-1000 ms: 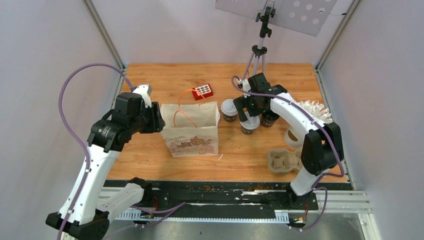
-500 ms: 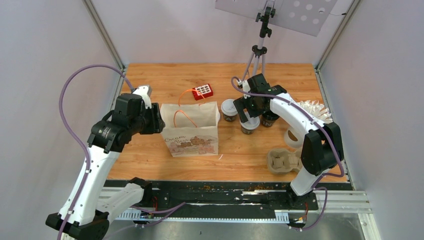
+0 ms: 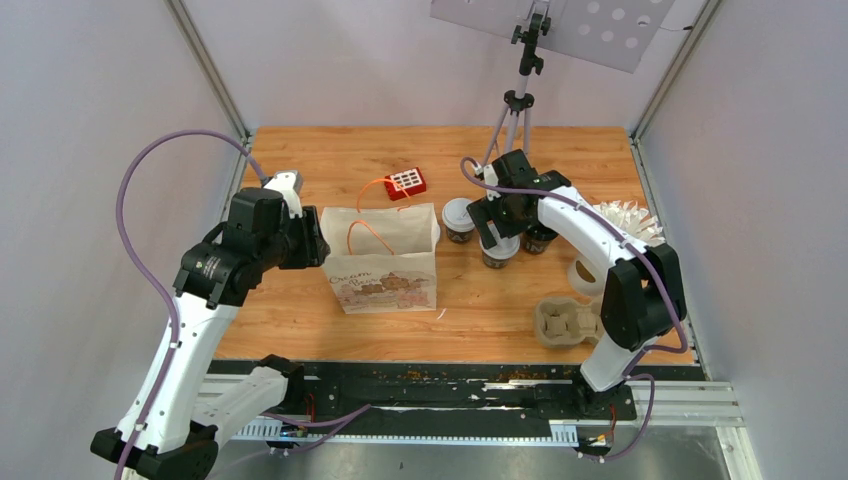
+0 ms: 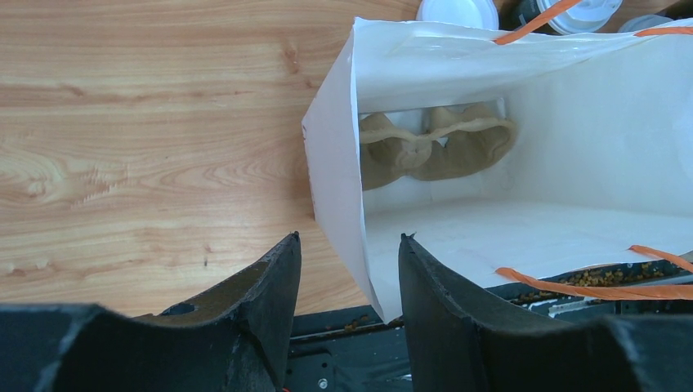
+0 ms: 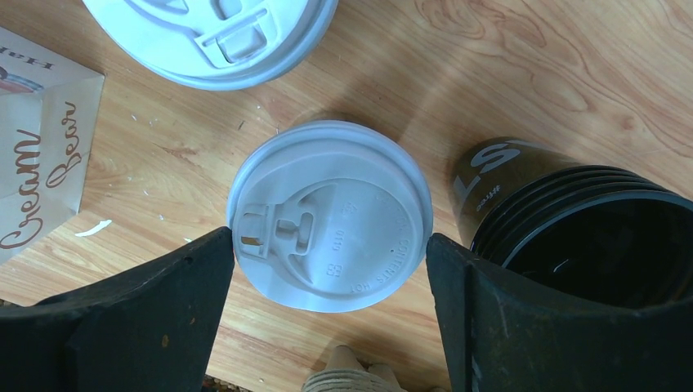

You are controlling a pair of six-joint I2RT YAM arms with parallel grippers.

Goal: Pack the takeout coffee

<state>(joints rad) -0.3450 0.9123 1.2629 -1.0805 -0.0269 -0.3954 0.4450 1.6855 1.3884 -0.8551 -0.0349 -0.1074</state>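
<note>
Two lidded takeout coffee cups stand right of the white paper bag (image 3: pixel 385 262). One cup (image 3: pixel 458 219) is nearer the bag. My right gripper (image 3: pixel 497 238) hangs over the other cup (image 3: pixel 500 252). In the right wrist view its white lid (image 5: pixel 327 216) lies between the open fingers, and both fingertips (image 5: pixel 214 249) are close beside the rim. My left gripper (image 4: pixel 350 237) is open and straddles the bag's left wall (image 4: pixel 337 163) without pinching it. A moulded tray (image 4: pixel 433 147) lies inside the bag.
A stack of lidless black cups (image 5: pixel 584 220) stands just right of the right gripper. Another moulded cup tray (image 3: pixel 568 322) sits at the near right, with paper-wrapped straws (image 3: pixel 628 220) behind it. A red box (image 3: pixel 407 181) and a tripod (image 3: pixel 515 115) stand at the back.
My right gripper has shifted very slightly left over the cup. The left arm and the bag have not moved.
</note>
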